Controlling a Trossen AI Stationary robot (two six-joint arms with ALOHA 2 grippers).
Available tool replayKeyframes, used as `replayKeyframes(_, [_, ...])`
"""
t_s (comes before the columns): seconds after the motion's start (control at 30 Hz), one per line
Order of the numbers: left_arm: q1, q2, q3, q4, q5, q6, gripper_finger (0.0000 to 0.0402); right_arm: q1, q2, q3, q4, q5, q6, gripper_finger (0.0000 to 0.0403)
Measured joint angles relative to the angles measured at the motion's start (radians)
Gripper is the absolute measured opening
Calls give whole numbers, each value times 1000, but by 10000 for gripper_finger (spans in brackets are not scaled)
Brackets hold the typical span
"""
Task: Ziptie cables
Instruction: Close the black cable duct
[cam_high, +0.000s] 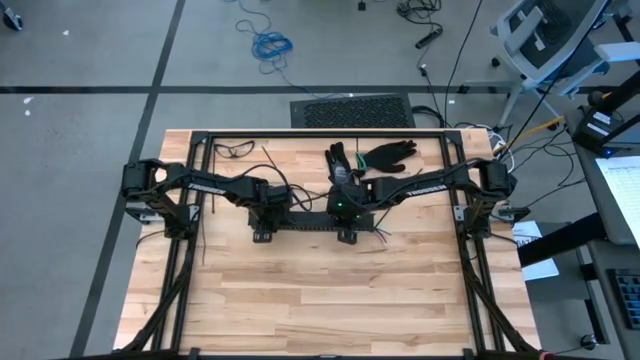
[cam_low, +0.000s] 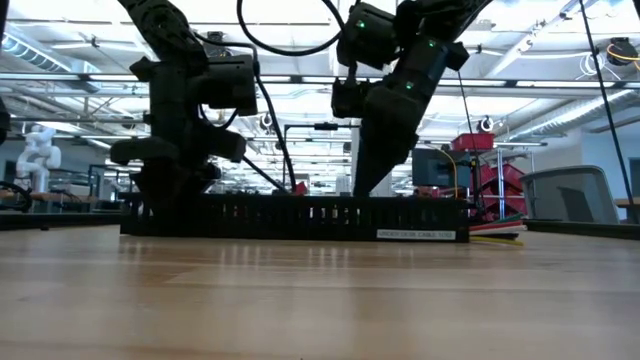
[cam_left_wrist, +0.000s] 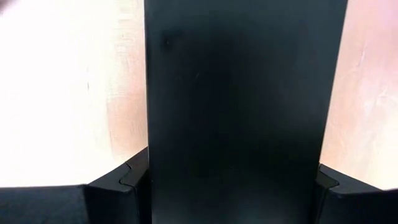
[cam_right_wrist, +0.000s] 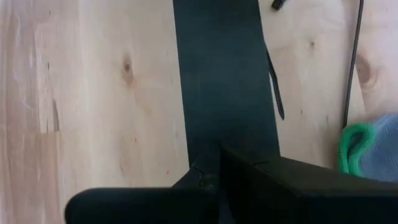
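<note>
Two grippers work at the long black slotted rail (cam_high: 310, 226) near the table's (cam_high: 320, 300) middle. The left gripper (cam_high: 266, 222) straddles and clamps the rail's left end; the right gripper (cam_high: 345, 222), fingers closed, hovers above its right part. Thin coloured cables (cam_low: 495, 231) protrude from the rail's right end; dark zipties (cam_high: 192, 215) lie by the left edge.

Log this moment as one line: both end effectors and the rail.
left end effector: straddling black slotted rail | right end effector: shut, above rail | cables: loose beside rail end
</note>
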Motion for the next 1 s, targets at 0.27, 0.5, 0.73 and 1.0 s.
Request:
replayKeyframes(0.27, [0,0,1,0,1,0,235,8,-2,0,-109,-5,0,0])
replayKeyframes(0.5, [0,0,1,-3,1,0,235,8,-21,-5,-121,-7,0,0])
replayKeyframes(0.73, [1,-21,-2,-47,15,-8,252,-5,-120,-12,-66,-5,5,0])
replayKeyframes(1.0, [5,-59,41,-100,84,-29,261,-19,-134,-11,-59,10,-16,23])
